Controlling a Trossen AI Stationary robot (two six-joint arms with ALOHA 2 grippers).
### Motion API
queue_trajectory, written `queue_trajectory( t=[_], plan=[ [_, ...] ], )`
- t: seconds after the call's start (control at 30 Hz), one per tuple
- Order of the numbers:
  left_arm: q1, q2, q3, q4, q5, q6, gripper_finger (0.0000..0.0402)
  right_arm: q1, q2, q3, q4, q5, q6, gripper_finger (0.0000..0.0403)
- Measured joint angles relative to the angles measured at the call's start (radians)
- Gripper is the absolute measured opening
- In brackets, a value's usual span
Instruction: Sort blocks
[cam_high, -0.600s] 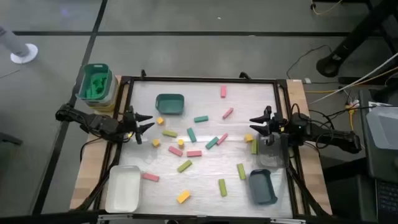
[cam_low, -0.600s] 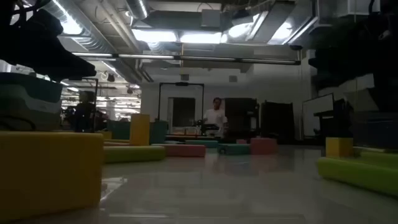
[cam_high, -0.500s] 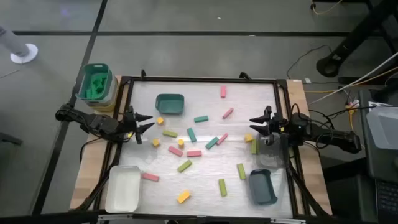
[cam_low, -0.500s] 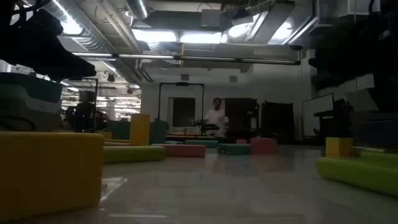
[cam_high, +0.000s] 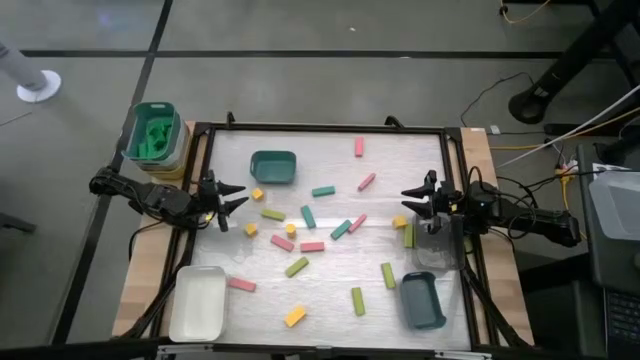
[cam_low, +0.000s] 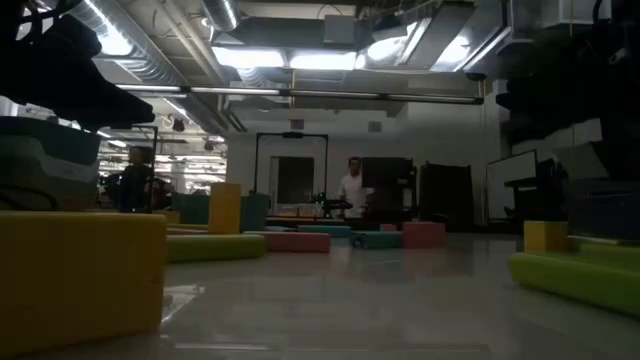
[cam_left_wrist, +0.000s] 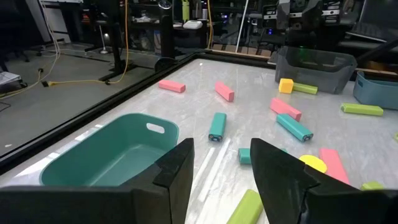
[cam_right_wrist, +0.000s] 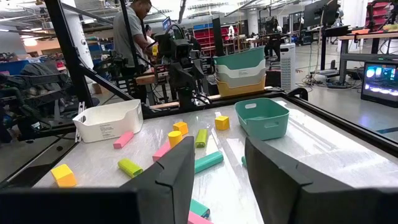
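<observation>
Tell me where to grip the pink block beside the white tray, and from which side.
Grip the pink block across its narrow width at mid-length, coming straight down. It lies flat, apart from the white tray, with bare table along both long sides for the fingers. The left gripper, open, is likely nearest.

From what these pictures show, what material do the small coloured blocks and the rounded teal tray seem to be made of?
The small coloured blocks look like matte foam or soft plastic: flat even colours, no glare, slightly rounded edges. The rounded teal tray looks like moulded plastic with a satin finish: thin smooth walls, a cut-out handle, soft highlights. Neither can be told for certain.
</observation>
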Motion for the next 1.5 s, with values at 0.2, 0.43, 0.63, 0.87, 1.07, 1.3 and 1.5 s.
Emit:
queue_trajectory(
  t=[0.2,0.43,0.63,0.87,1.07,1.3,1.5],
  plan=[
    [0.000,0.000,0.000,0.000,0.000,0.000,0.0148,0.000,0.000,0.000,0.000,0.000,0.000,0.0145],
    [0.000,0.000,0.000,0.000,0.000,0.000,0.0148,0.000,0.000,0.000,0.000,0.000,0.000,0.0145],
    [0.000,0.000,0.000,0.000,0.000,0.000,0.0148,0.000,0.000,0.000,-0.004,0.000,0.000,0.0145],
    [0.000,0.000,0.000,0.000,0.000,0.000,0.0148,0.000,0.000,0.000,-0.014,0.001,0.000,0.0145],
    [0.000,0.000,0.000,0.000,0.000,0.047,0.0148,0.000,0.000,0.000,-0.015,0.001,0.000,0.0145],
    [0.000,0.000,0.000,0.000,0.000,0.052,0.0148,0.000,0.000,0.000,-0.016,0.001,0.000,0.0145],
    [0.000,0.000,0.000,0.000,0.000,0.049,0.0148,0.000,0.000,0.000,-0.001,0.002,0.000,0.0145]
  ],
)
